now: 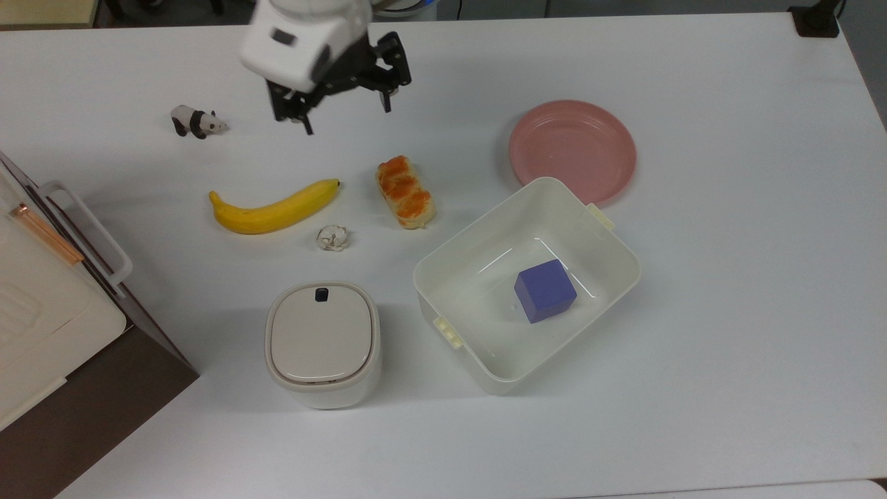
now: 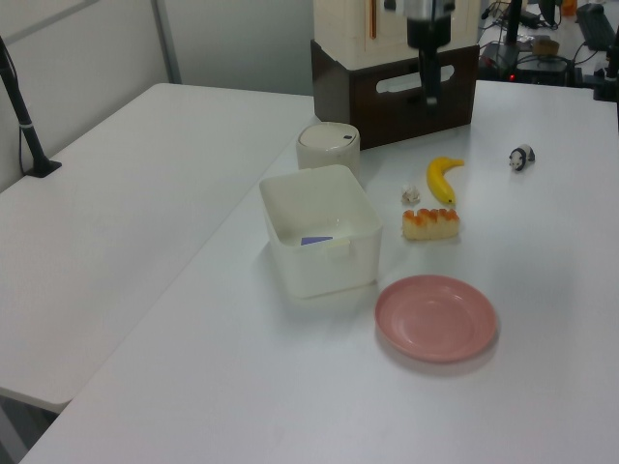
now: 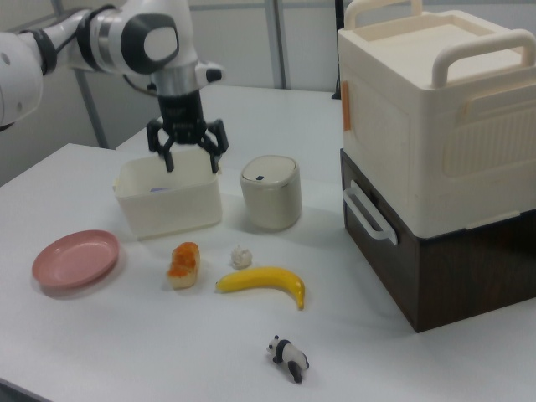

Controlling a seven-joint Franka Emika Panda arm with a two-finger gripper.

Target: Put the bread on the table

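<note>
The bread (image 1: 405, 192), a small glazed golden-brown roll, lies flat on the white table (image 1: 727, 277) between the banana and the tub; it also appears in the left view (image 2: 431, 223) and the right view (image 3: 183, 263). My gripper (image 1: 345, 116) hangs open and empty, raised well above the table, up and to the top view's left of the bread. In the right view the gripper (image 3: 191, 163) shows both fingers spread, high above the bread with a clear gap to it. In the left view the gripper (image 2: 429, 87) is high, in front of the cabinet.
A yellow banana (image 1: 274, 208) and a small crumpled lump (image 1: 333, 238) lie near the bread. A white tub (image 1: 610, 270) holds a purple cube (image 1: 545, 291). A pink plate (image 1: 573, 149), a lidded bin (image 1: 322, 343), a toy panda (image 1: 196, 122) and a brown cabinet (image 3: 435, 268) stand around.
</note>
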